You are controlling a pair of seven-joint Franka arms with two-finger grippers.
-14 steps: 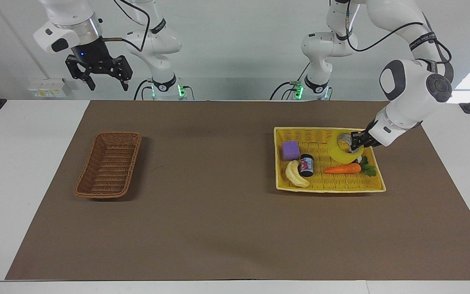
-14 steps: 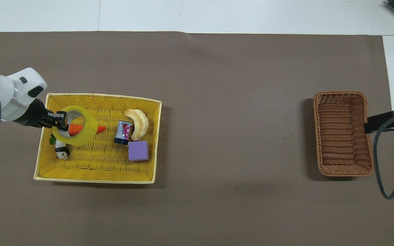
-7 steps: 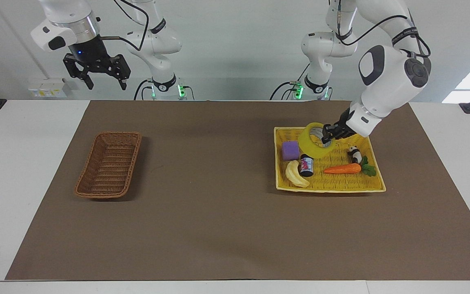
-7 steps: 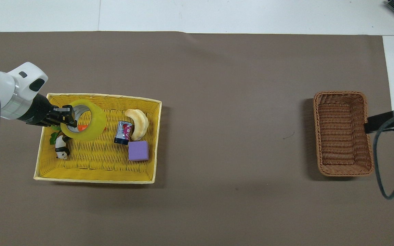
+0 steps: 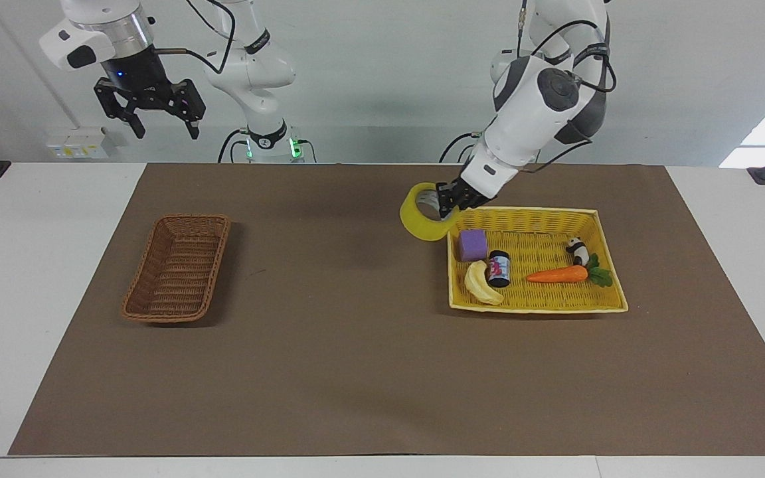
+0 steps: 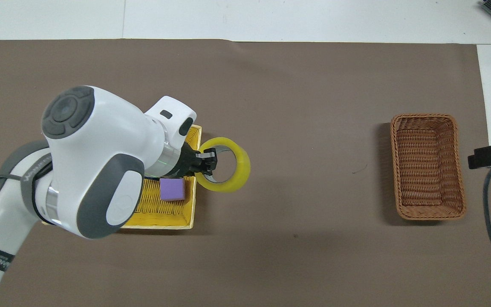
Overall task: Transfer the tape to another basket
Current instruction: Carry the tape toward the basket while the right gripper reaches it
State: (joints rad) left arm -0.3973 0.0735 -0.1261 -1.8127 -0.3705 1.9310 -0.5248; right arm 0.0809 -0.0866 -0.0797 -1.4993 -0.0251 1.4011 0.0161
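The left gripper pinched the tape through its ring wall, frame centre, apparently airborne. Light, stiff, slick: hold there. Basket lay mid-left; right gripper waited, spread.

A translucent yellow tape with a pale inner ring is gripped in the black left gripper. Below that gripper, a bright yellow woven basket is seen, in which a purple block, an orange carrot with green leaves, a pale yellow banana, a black-and-white panda figure and a dark jar with a red-and-white label are held. A brown wicker basket is shown under the black right gripper, on a brown mat.
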